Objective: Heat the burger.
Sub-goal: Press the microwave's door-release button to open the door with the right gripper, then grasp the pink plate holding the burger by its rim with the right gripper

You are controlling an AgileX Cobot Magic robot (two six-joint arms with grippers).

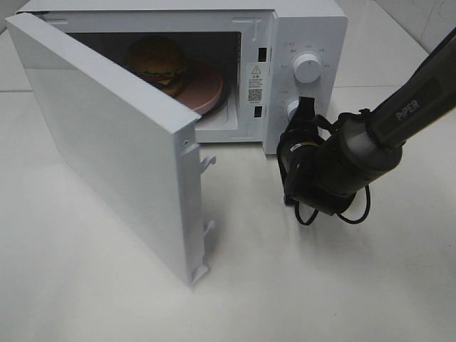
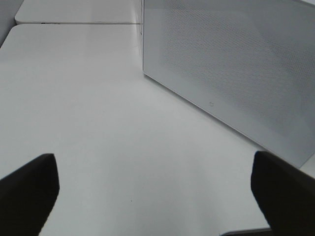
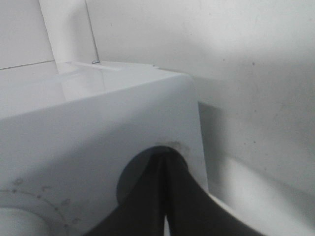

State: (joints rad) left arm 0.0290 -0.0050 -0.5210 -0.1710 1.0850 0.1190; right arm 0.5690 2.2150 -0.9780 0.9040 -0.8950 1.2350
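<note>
Only exterior high shows the burger (image 1: 158,60).

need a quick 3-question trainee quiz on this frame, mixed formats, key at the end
1. True or false: the door of the boxy white microwave is shut.
2. Multiple choice: the tall burger with the golden-brown bun sits A) on the white tabletop, B) on the round pink plate inside the microwave, C) on top of the microwave.
3. Fill in (upper/lower): the right hand is at the ____ round white dial on the microwave's control panel.

Key: 1 false, the door stands partly open; 2 B; 3 lower.
</note>
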